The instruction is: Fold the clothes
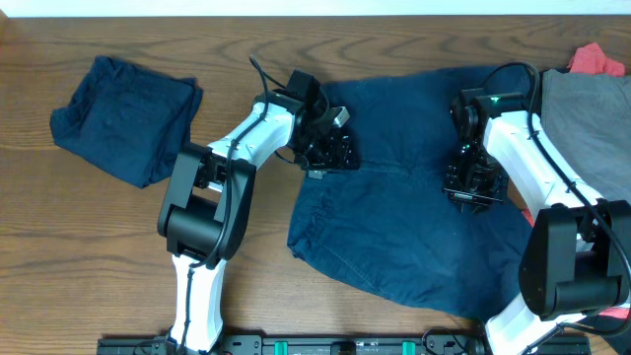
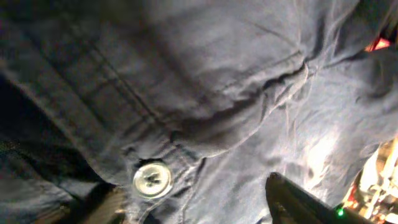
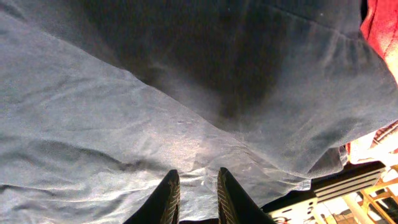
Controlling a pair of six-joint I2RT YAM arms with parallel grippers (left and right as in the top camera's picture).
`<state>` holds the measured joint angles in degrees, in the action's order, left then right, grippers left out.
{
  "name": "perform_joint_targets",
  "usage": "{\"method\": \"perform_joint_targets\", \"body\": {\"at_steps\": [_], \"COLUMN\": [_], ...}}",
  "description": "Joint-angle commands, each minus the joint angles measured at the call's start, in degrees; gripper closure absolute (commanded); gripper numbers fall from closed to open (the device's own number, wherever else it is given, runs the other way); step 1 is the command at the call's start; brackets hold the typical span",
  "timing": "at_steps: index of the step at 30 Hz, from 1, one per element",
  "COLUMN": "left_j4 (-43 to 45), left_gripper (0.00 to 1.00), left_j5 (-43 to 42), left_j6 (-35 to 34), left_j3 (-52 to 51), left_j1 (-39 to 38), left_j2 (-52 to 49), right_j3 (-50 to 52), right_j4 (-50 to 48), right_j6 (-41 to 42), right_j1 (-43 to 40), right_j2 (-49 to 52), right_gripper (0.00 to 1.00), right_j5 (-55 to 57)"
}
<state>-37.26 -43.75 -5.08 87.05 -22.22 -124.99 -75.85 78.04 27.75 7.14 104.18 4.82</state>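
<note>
Both arms reach onto the navy shorts [image 1: 404, 237] spread across the middle and right of the surface [image 1: 59, 247].
The left arm stretches right, its pincer [image 1: 330, 148] at the shorts' far-left edge near a pale button [image 2: 152, 179]; it is part open; whether it is closing cannot be told. The right arm bends down, its pincer [image 1: 471, 192] nearly closed, fingers [image 3: 171, 186] above the cloth, not pinching a fold.

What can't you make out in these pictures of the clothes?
- Left claw: whether it is closing is unclear; overhead its body covers the tips, wrist view blurred.
- Grey garment: overhead, cut by right edge, partly under right arm.
- Red piece: overhead, only a corner shows beside the edge.
</note>
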Motion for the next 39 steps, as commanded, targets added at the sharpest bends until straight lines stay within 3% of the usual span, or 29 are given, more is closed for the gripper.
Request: {"method": "perform_joint_targets", "body": {"at_steps": [1,4,5,12,14,16,24,27,31,39], "left_j4": [1.44,1.57,1.44,-1.07,-3.52,-4.83,-10.03,-10.10,-14.23,-14.75], "left_gripper": [0.58,0.91,0.94,0.94,0.94,0.94,0.94,0.94,0.94,0.94], "left_j5": [-4.92,-5.75,-5.75,-5.20,5.22,18.47,26.73,28.50,42.49,44.39], "left_j6": [0.04,0.02,0.02,-1.68,-2.91,-13.16,-6.05,-7.72,-15.08,-16.68], "left_j3": [-0.50,0.20,0.55,2.60,2.60,2.47,2.43,2.45,2.54,2.54], "left_j1": [0.09,1.01,1.51,8.48,11.19,13.07,12.22,12.57,13.53,15.10], "left_j2": [0.66,0.70,0.72,5.99,9.22,10.80,9.60,9.68,9.90,9.90], "right_j3": [-0.63,-0.63,-0.63,-0.63,-0.63,-0.63,-0.63,-0.63,-0.61,4.42], "right_j4": [0.15,0.17,0.17,0.17,0.24,0.39,-0.26,0.17,1.27,-2.23], "right_j6": [0.48,0.48,0.48,0.48,0.46,0.46,0.46,-1.18,-5.14,-12.61], "right_j1": [-0.22,-0.22,-0.22,-0.22,-0.22,-0.22,-0.22,-0.22,-0.22,-0.52], "right_j2": [-0.57,-0.57,-0.57,-0.57,-0.57,-0.57,-0.57,-0.57,-0.57,-0.57], "right_gripper": [0.80,0.80,0.80,0.80,0.80,0.80,0.80,0.81,0.81,0.88], "right_j5": [0.94,0.94,0.94,0.96,0.98,0.96,0.31,-0.22,-2.03,-11.10]}}
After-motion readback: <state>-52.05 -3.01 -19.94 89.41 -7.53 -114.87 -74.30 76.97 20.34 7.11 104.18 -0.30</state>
